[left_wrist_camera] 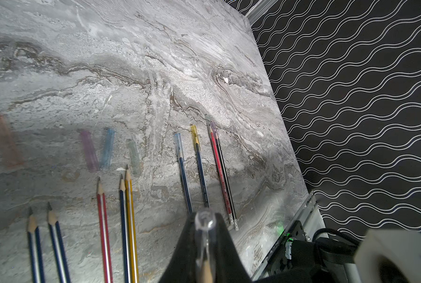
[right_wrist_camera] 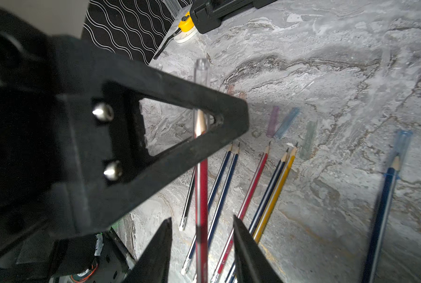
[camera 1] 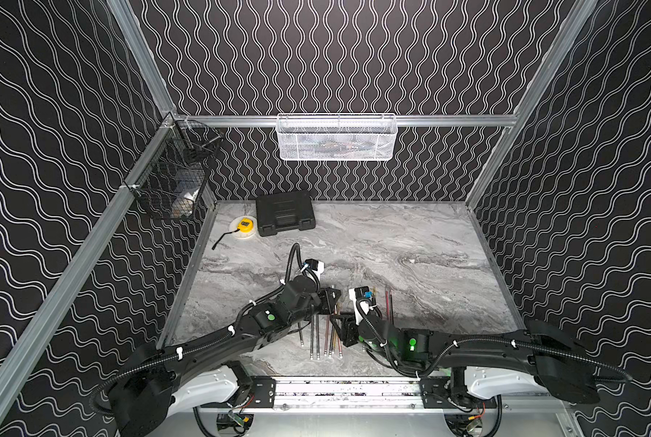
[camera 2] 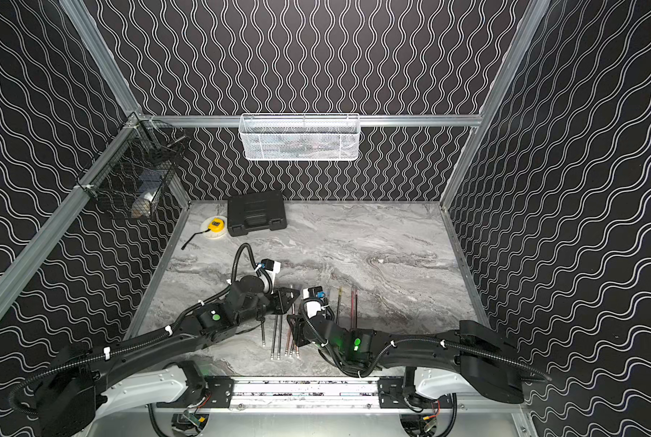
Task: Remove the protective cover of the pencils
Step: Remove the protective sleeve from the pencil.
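Observation:
My left gripper (left_wrist_camera: 205, 216) is shut on a clear protective cover (left_wrist_camera: 205, 221) with the tip of a red pencil (right_wrist_camera: 201, 196) still inside it. The pencil's body runs between the fingers of my right gripper (right_wrist_camera: 201, 218), which stands open with a gap on each side. In both top views the two grippers (camera 1: 333, 300) (camera 1: 345, 326) meet above the row of pencils (camera 1: 325, 336). Several bare pencils (left_wrist_camera: 104, 232) lie on the table. Loose pink (left_wrist_camera: 89, 149), blue (left_wrist_camera: 107, 147) and green (left_wrist_camera: 134, 154) covers lie beyond their tips. Further along, pencils with a blue cover (left_wrist_camera: 178, 144) and a yellow cover (left_wrist_camera: 194, 133) lie capped.
A black tool case (camera 1: 284, 212) and a yellow tape measure (camera 1: 243, 227) sit at the back left of the marble table (camera 1: 411, 242). A white mesh basket (camera 1: 337, 138) hangs on the back wall, a black wire basket (camera 1: 172, 178) on the left wall.

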You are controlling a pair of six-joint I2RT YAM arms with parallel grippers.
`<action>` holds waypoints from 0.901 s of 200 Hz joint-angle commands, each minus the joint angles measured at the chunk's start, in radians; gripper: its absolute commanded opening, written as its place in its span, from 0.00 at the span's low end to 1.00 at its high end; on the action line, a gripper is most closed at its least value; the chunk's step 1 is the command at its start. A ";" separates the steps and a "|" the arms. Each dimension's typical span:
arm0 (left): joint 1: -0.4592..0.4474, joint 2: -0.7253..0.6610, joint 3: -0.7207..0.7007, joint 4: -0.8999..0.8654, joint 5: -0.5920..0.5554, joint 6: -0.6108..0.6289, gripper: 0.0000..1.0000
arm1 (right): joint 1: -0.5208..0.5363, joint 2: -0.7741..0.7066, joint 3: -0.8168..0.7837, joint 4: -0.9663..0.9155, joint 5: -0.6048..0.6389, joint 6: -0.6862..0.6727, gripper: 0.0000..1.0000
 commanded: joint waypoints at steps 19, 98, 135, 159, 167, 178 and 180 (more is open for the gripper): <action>0.002 -0.016 -0.003 0.013 -0.005 0.004 0.14 | 0.001 0.025 0.027 0.013 -0.004 -0.029 0.27; 0.001 -0.031 -0.002 0.005 -0.014 0.004 0.14 | 0.006 0.023 0.009 0.062 -0.060 -0.051 0.00; 0.002 -0.032 -0.001 -0.003 -0.026 0.004 0.14 | 0.025 0.017 -0.004 0.074 -0.055 -0.055 0.00; 0.002 -0.027 0.006 -0.014 -0.037 0.007 0.14 | 0.045 0.013 -0.013 0.076 -0.048 -0.059 0.00; 0.002 -0.027 0.009 -0.019 -0.041 0.009 0.13 | 0.053 0.011 -0.017 0.077 -0.044 -0.057 0.00; 0.002 -0.028 0.014 -0.027 -0.047 0.014 0.13 | 0.064 0.009 -0.021 0.078 -0.041 -0.056 0.00; 0.002 -0.030 0.014 -0.029 -0.048 0.014 0.13 | 0.066 0.008 -0.023 0.078 -0.040 -0.056 0.00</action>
